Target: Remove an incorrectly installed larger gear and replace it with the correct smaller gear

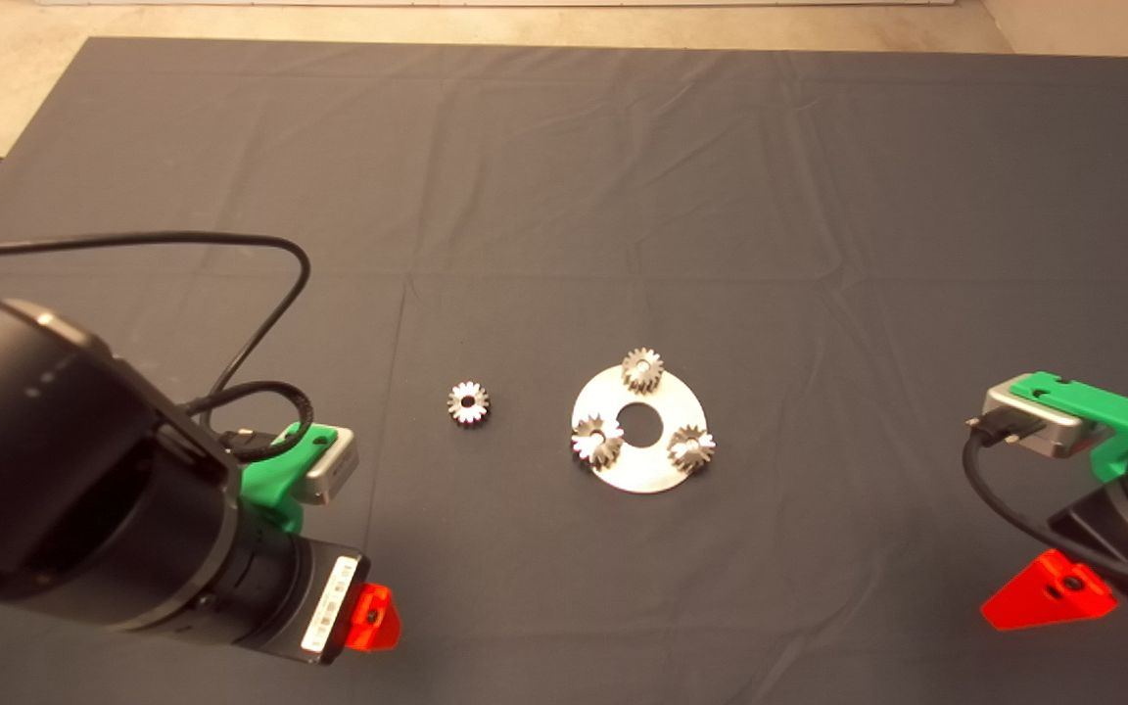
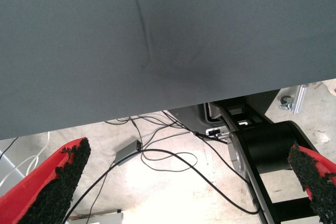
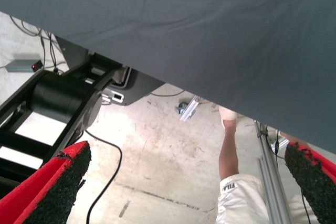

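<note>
We see the left gripper (image 1: pixel 373 619) parked at the mat's (image 1: pixel 564 176) near edge around 7 o'clock, jaws spread wide and empty. The right gripper (image 1: pixel 1044 592) waits at 4 o'clock, jaws likewise apart. Between them lies bare cloth. Mid-mat, a steel disc (image 1: pixel 644 468) carries three gears around its hole: the larger gear (image 1: pixel 596 440) at 8 o'clock, others (image 1: pixel 691 447) at 4 and 12. The smaller gear (image 1: pixel 468 402) lies alone just beside the disc, at its 9 o'clock. Farther on, open mat.

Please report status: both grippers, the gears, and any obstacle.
Left gripper and right gripper open, parked low at the mat's sides. Three gears on the round plate; one small gear loose beside it. No obstacle.
</note>
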`<state>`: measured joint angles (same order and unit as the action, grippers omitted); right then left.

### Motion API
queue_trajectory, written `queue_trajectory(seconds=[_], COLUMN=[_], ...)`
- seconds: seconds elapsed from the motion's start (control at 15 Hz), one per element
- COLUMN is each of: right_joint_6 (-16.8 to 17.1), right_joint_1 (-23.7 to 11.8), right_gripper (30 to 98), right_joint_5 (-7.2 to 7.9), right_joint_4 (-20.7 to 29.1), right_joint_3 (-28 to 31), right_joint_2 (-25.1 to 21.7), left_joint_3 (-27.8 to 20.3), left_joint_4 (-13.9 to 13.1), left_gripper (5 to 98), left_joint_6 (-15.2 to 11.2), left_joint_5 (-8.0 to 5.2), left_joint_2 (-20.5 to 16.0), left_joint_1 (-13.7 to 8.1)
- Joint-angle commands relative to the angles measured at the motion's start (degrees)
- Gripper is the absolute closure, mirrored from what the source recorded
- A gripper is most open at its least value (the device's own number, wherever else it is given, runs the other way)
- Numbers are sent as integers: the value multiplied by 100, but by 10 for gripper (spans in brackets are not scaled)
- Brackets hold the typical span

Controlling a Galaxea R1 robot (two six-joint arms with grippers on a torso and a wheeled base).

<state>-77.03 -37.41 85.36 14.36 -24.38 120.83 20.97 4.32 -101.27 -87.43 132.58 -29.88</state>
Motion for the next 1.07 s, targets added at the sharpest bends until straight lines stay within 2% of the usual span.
queue_trajectory(seconds=[0.0, 0.4, 0.47, 0.6, 0.67, 0.87, 1.0], right_joint_6=[-67, -31, 13, 66, 144, 650, 865], right_joint_1=[23, 14, 23, 23, 32, 121, 234], right_gripper=[308, 309, 309, 309, 309, 309, 309], right_joint_5=[-10, -10, -10, -10, -10, -10, -19], right_joint_4=[-162, -181, -275, -815, -1057, -1510, -1963], right_joint_3=[31, 5, -4, -30, -74, -869, -1191], right_joint_2=[33, 42, 77, 298, 472, 1630, 2178], left_joint_3=[-50, -50, -50, -50, -50, -50, -50], left_joint_4=[-89, -89, -89, -89, -89, -89, -89], left_gripper=[58, 58, 58, 58, 58, 58, 58], left_joint_6=[2, 2, 10, 9, 2, -5, 11], left_joint_5=[-81, -81, -81, -81, -81, -81, -72], left_joint_2=[35, 9, 9, 9, 9, 1, -8], left_joint_1=[-97, -97, -97, -97, -97, -97, -97])
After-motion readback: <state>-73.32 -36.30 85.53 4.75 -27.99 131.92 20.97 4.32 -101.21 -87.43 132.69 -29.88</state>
